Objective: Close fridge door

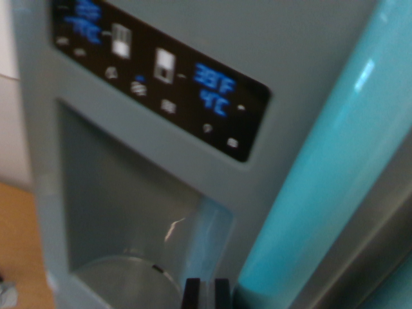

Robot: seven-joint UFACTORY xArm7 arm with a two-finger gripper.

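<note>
The wrist view is close against the front of a toy-like fridge, and the whole picture is soft with blur. The fridge door [283, 71] fills most of the frame, a pale grey-green panel that runs from the top edge down past the middle. Set into it, slanting down toward the wrist view's right, is a black control panel [161, 77] with blue lit readings, one of them legible as 39°F over 4°C, and several small white icons whose shapes cannot be made out. Below the panel opens the dispenser recess [122, 212], a shadowed niche with a rounded grey tray [125, 280] at its foot. On the wrist view's right a glossy turquoise handle [328, 187] runs as a bright bar from the upper corner down toward the bottom, lying just beside the door face, with a darker grey strip [373, 251] along its far side. At the bottom edge the gripper [206, 293] shows only as two dark finger tips, standing close together with a thin pale gap between them and gripping nothing visible. At the wrist view's left a strip of orange-brown table top [19, 244] shows beside the fridge. Whether the door stands ajar or shut cannot be told.
</note>
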